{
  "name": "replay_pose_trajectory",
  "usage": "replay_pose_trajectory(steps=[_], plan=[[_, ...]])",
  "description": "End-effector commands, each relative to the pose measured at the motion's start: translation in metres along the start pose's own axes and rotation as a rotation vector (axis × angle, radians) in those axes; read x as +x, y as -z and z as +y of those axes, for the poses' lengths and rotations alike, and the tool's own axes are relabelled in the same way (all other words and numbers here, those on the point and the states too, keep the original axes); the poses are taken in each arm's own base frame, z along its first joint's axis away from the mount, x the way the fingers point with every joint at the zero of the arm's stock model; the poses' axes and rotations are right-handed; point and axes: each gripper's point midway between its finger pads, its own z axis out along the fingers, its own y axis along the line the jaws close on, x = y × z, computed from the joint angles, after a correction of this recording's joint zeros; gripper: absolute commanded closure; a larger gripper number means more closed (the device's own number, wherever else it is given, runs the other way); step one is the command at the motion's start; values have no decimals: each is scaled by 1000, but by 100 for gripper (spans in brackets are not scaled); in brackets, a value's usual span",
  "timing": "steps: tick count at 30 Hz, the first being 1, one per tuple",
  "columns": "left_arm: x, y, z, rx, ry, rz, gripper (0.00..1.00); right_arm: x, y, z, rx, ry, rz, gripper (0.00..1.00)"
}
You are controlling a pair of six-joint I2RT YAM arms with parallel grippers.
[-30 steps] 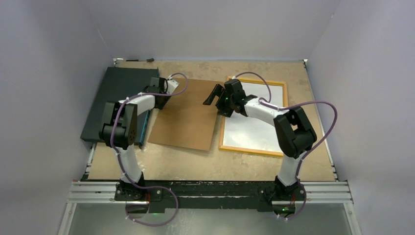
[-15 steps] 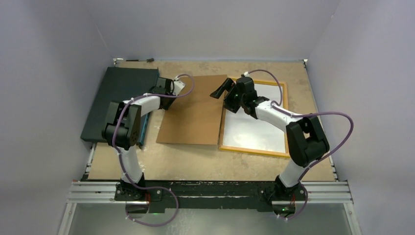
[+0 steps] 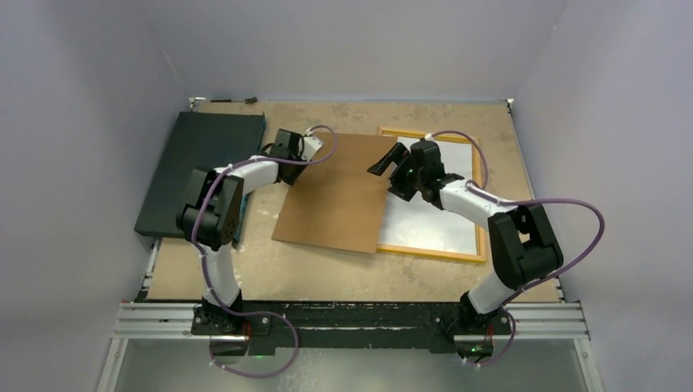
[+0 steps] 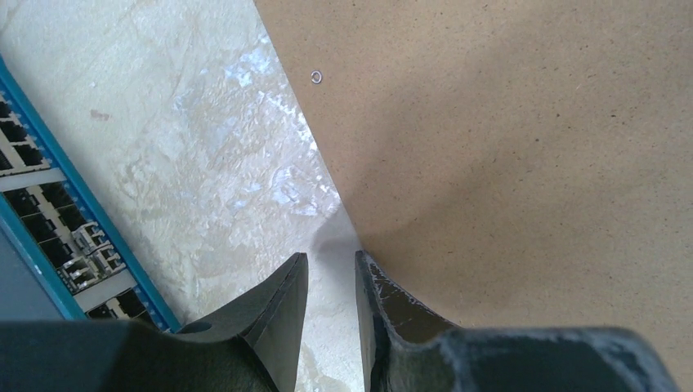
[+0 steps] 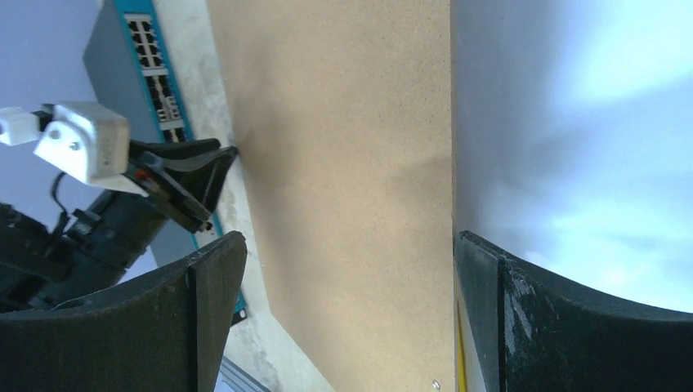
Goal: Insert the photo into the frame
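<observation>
tabletop, photo beneath right hand

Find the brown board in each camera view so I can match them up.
Top: board at centre, overlapping the frame's left side.
Left wrist: board fills the right, its edge beside the left end effector.
Right wrist: board runs down the middle.
Shared landmark: the blue-edged slab.

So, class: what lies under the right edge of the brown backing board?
The brown backing board overlaps the left side of the frame; the frame's left rail and a strip of its pale, glossy panel are covered. Its other three rails show.
</observation>
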Motion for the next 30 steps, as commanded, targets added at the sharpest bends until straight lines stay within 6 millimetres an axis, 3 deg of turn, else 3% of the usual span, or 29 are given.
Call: replay_pose_trajectory(steps=[1, 6, 12, 25, 30], plan=[[37, -1, -110, 389, 38, 117, 72, 13, 3, 25, -137, 14, 69, 1], [41, -2, -106, 366, 28, 129, 73, 17, -5, 2, -87, 24, 81, 2], [44, -4, -103, 346, 23, 142, 74, 14, -7, -10, -44, 62, 73, 3], [42, -2, -98, 325, 16, 143, 75, 22, -13, -31, -11, 92, 93, 7], [43, -2, -96, 318, 14, 144, 75, 17, -13, -26, -28, 109, 71, 10]])
